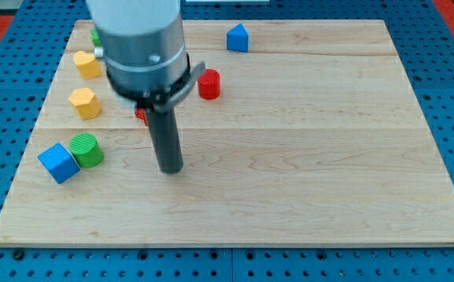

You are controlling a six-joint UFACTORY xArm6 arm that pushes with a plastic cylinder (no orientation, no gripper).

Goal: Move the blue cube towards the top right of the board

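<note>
The blue cube (58, 162) lies near the board's left edge, low on the view's left, touching a green cylinder (86, 150) at its upper right. My tip (170, 168) rests on the board to the right of both, about a hundred pixels from the green cylinder, touching no block. The rod rises from it into the grey arm body (140, 47) at the view's top.
The wooden board (305, 157) holds two yellow blocks (87, 64) (85, 103) at upper left, a red cylinder (208, 84), a red block (140, 114) partly hidden behind the rod, a blue house-shaped block (237, 37) at top, and a green block (96, 35) mostly hidden by the arm.
</note>
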